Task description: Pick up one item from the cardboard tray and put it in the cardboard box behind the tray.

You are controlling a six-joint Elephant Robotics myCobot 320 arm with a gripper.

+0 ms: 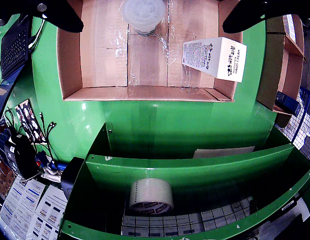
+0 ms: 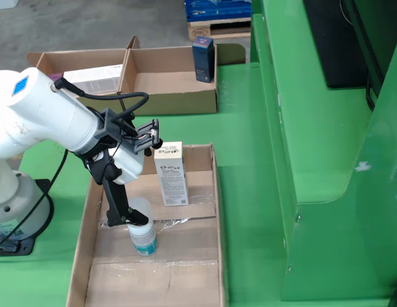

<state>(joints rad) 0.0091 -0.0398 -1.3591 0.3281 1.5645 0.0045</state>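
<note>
In the wrist view, the black gripper (image 1: pixel 150 12) shows only as two dark fingers cut off at the top corners, set wide apart. Between them stands a small translucent-capped jar (image 1: pixel 144 15), partly cropped, on the shallow brown cardboard tray (image 1: pixel 102 55). A white printed carton (image 1: pixel 215 58) stands at the tray's right. Below, a roll of pale tape (image 1: pixel 151 195) sits in a green metal bin (image 1: pixel 195 172).

In the side view, one finger (image 2: pixel 118 204) reaches the jar (image 2: pixel 142 235); whether it touches is unclear. The divided cardboard box (image 2: pixel 173 80) lies behind the tray (image 2: pixel 83 256), holding a dark blue carton (image 2: pixel 203 59).
</note>
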